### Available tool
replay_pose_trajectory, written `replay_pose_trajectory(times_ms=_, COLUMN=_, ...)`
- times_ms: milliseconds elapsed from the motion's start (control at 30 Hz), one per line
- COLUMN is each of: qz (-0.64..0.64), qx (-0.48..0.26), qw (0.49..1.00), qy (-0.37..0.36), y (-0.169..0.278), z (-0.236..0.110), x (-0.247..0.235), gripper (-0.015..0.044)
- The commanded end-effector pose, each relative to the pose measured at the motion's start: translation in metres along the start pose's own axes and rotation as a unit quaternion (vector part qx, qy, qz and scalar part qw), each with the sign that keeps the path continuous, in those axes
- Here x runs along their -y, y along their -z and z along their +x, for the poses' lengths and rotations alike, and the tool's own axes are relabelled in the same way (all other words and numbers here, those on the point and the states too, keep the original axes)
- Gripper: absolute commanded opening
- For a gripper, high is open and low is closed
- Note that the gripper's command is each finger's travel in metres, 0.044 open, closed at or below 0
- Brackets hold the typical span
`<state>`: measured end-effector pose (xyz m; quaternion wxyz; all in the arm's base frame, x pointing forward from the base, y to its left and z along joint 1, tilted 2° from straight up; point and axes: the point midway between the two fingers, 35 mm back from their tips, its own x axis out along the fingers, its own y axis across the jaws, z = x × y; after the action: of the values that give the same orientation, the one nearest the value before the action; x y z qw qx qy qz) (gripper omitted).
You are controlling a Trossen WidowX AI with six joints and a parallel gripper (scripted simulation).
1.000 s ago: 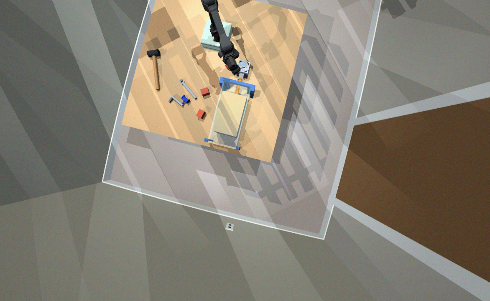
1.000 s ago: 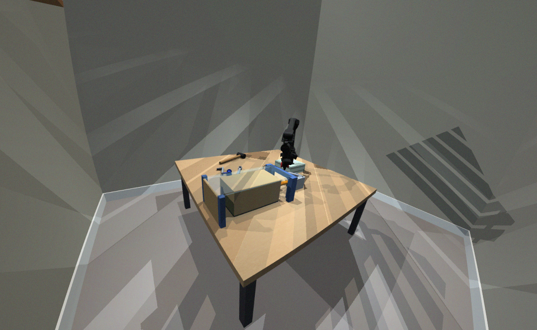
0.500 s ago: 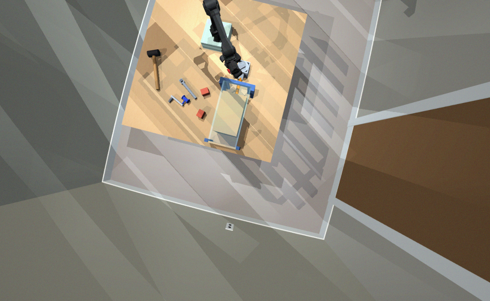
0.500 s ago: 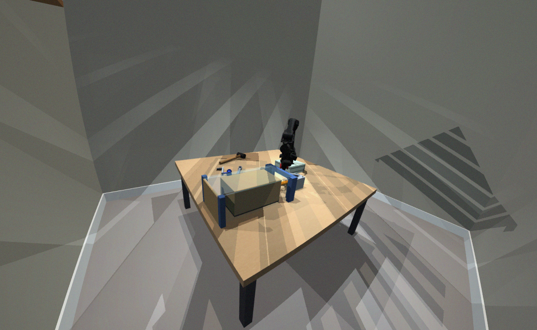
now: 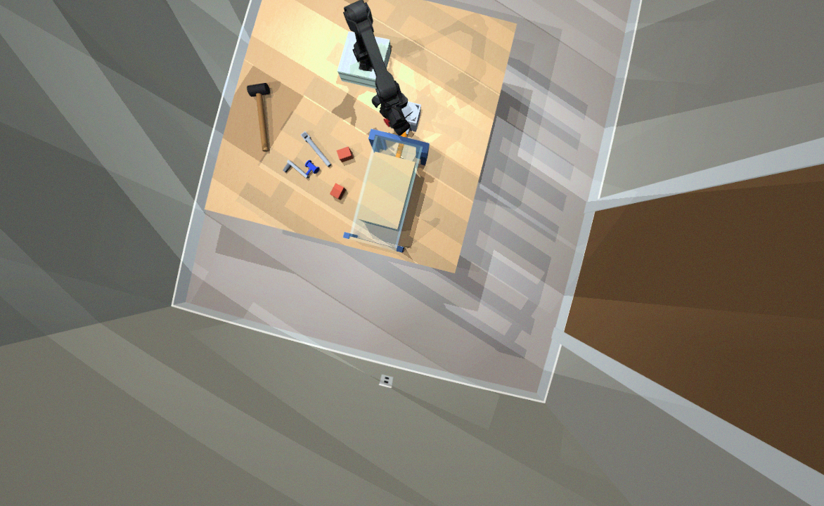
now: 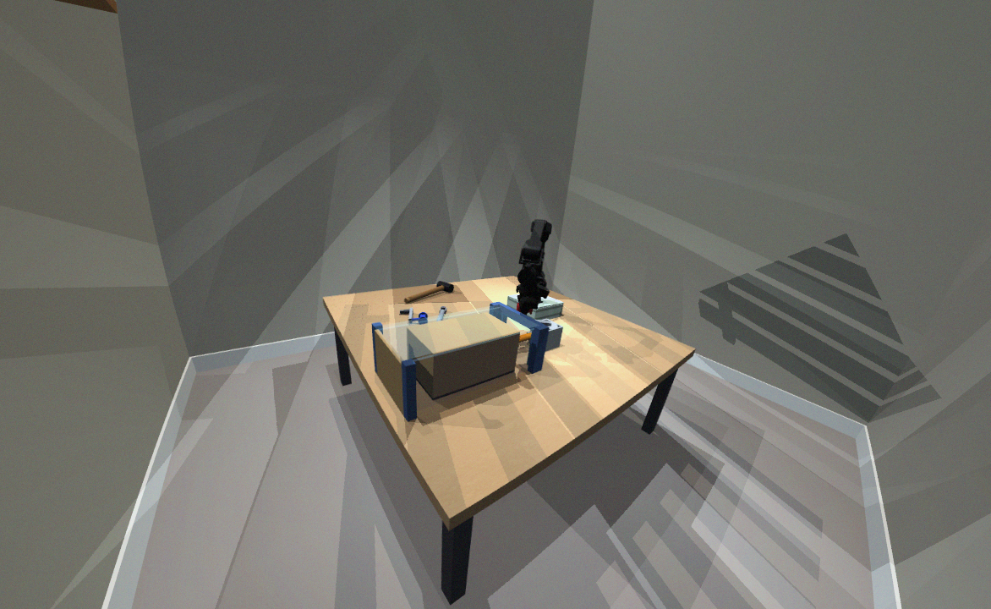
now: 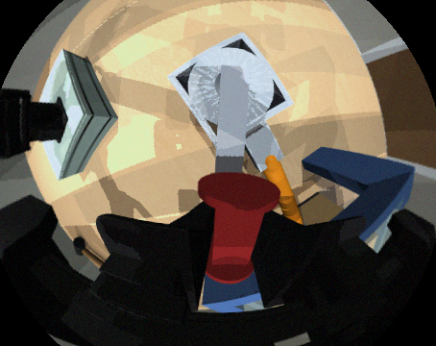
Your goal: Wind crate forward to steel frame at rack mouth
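Observation:
My gripper (image 7: pixel 228 200) (image 5: pixel 394 123) is shut on the red knob (image 7: pixel 239 218) of the winch handle. The handle's grey arm (image 7: pixel 231 111) reaches from the knob onto the top of the square grey winch (image 7: pixel 270 80) (image 5: pixel 412 114) (image 6: pixel 553 333). An orange strap (image 7: pixel 281 188) (image 5: pixel 398 150) runs from the winch through the blue steel frame (image 7: pixel 366 181) (image 5: pixel 398 139) (image 6: pixel 536 348) to the tan crate (image 5: pixel 387 192) (image 6: pixel 468 354). The crate sits flat inside the clear-panelled cubby, a short gap behind the frame.
On the bench left of the cubby lie a hammer (image 5: pixel 262 114) (image 6: pixel 430 290), a grey wrench (image 5: pixel 316 149), a second crank with a blue knob (image 5: pixel 306 165) and two red blocks (image 5: pixel 344 153) (image 5: pixel 338 190). The arm's pale base plate (image 7: pixel 78 111) (image 5: pixel 351 69) stands behind the winch.

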<state>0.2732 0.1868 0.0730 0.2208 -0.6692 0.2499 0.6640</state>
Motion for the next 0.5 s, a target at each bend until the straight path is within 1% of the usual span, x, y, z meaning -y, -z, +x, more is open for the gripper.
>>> replay_pose_trajectory(times_ms=0, qz=-0.001, qx=0.002, qw=1.000, qy=0.018, y=-0.003, z=0.000, x=0.020, gripper=0.0000)
replay_pose_trajectory(times_ms=467, qz=-0.001, qx=0.002, qw=1.000, qy=0.019, y=-0.011, z=-0.001, x=0.041, gripper=0.0000)
